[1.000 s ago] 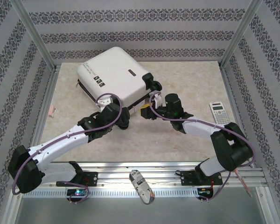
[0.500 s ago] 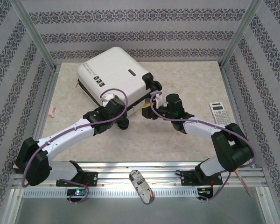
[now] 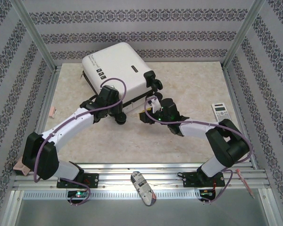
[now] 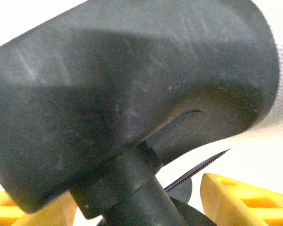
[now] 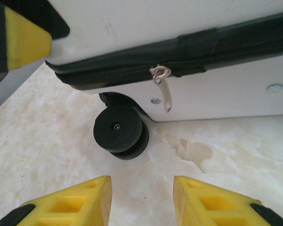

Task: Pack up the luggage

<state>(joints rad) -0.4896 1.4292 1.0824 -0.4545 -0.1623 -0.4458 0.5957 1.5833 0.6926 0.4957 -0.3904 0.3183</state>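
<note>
Jaws parted on both arms. At the left jaws, the yellow fingertips sit in the bottom corners of the wrist frame, one on either side of a black caster that looms across most of that frame. A bare gap shows between the lower-right fingertip and the caster stem. Contact at the lower-left one cannot be judged, as it is too close and dark. The right jaws are released, nothing between them: yellow fingertips along the bottom of the wrist frame, bare counter in the gap.

Pale marbled counter takes up the centre of the overhead frame.

White hard-shell luggage is upper left of centre in the overhead frame, lying on a broad face, corner-on to the arms. Black printed marks near its left end. The left arm reaches to its lower-left side, the right arm to its lower-right corner. In the right wrist frame the shell crosses the top half. The black zipper band runs left to right, a metal pull hangs from it at centre, and a black wheel sits below the shell.

Calculator is at right of the overhead frame, flat on the counter, well apart from the luggage.

Small pink item is at the counter's left edge.
</note>
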